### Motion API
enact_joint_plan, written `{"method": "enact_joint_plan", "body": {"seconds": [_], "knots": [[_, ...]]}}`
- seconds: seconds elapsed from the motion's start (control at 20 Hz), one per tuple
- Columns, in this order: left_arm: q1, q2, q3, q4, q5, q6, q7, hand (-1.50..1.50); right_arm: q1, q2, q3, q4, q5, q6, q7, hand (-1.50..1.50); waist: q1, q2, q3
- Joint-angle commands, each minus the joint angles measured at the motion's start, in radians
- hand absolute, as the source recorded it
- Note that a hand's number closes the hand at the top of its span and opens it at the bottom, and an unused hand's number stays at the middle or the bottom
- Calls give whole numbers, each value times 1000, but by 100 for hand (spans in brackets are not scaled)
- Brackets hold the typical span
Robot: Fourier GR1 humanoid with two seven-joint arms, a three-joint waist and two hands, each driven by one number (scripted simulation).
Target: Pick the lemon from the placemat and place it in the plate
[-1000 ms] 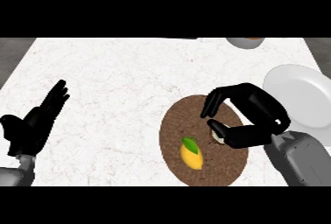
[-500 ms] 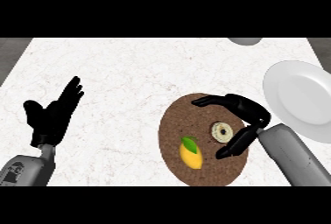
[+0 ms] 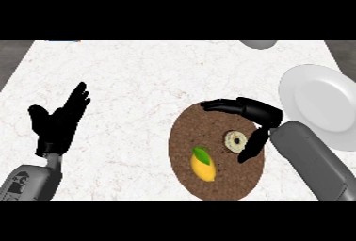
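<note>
Pale desk: right robot hand [image 3: 261, 115] opens wider over placemat [image 3: 230, 183], grips nothing; lemon [image 3: 203, 165] unmoved; left robot hand [image 3: 59, 123] open, left edge.

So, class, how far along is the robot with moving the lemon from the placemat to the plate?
Done: nothing yet. The lemon lies on the placemat, apart from the plate. In hand: the right robot hand is open above the placemat's right side, beside a pale ring-shaped item, not touching the lemon. To do: grasp, lift, carry, set down. The left robot hand rests open at the view's left.
</note>
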Motion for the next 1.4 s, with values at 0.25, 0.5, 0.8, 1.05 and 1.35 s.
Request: {"method": "enact_joint_plan", "body": {"seconds": [0.25,0.5,0.8,1.05,1.35], "knots": [[16,-16,35,51,-18,-37,-59,0,-93,-10,106,-20,144,113,39,-150,-13,-6,-2],[9,-28,34,9,-37,-35,-3,0,-59,39,152,-69,282,-8,104,-150,-14,-6,-1],[24,-29,69,-16,-46,-47,36,0,-51,42,143,-100,390,33,154,-150,-15,-8,-1],[-6,-56,86,-18,-66,-44,59,0,-57,85,125,-105,472,74,188,-150,-17,-7,-1],[-21,-78,112,65,-101,-92,-7,0,22,101,119,-161,579,94,197,-150,-21,-7,-1]]}}
